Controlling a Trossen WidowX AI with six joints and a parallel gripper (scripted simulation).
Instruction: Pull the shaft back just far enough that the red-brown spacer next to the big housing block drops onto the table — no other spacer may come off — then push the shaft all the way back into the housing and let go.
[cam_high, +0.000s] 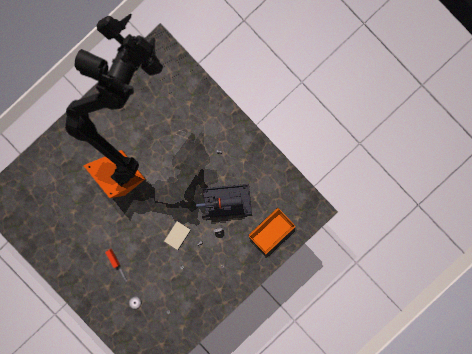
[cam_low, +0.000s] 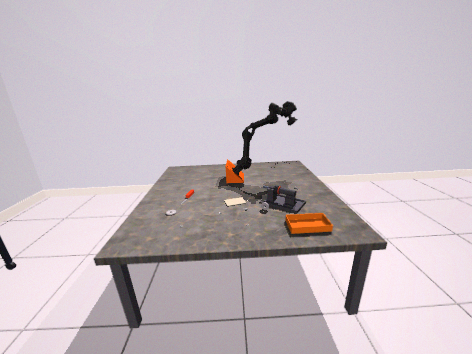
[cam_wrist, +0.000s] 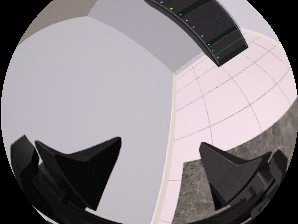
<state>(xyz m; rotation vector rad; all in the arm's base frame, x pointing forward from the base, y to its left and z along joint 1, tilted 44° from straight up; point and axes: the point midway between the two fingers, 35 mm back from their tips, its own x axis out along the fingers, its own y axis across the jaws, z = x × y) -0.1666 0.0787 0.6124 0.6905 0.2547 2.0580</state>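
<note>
The dark housing block (cam_high: 232, 202) (cam_low: 288, 192) stands on its dark base at the right middle of the table in the top view. The thin blue-grey shaft (cam_high: 200, 205) sticks out of its left side. A red-brown spacer (cam_high: 219, 202) (cam_low: 278, 190) shows as a narrow band on the shaft line beside the block. Other spacers are too small and dark to tell apart. My gripper (cam_high: 142, 28) (cam_low: 294, 114) (cam_wrist: 162, 145) is open and empty, raised high and far from the shaft. The wrist view shows only wall, floor, a table corner and a dark rack between and beyond the fingers.
An orange tray (cam_high: 272, 233) (cam_low: 310, 229) lies beyond the housing. A cream pad (cam_high: 177, 235) (cam_low: 235, 201), a small grey part (cam_high: 219, 232) (cam_low: 265, 205), a red-handled screwdriver (cam_high: 112, 258) (cam_low: 190, 193) and a white disc (cam_high: 134, 302) (cam_low: 171, 212) lie on the table, with several tiny bits.
</note>
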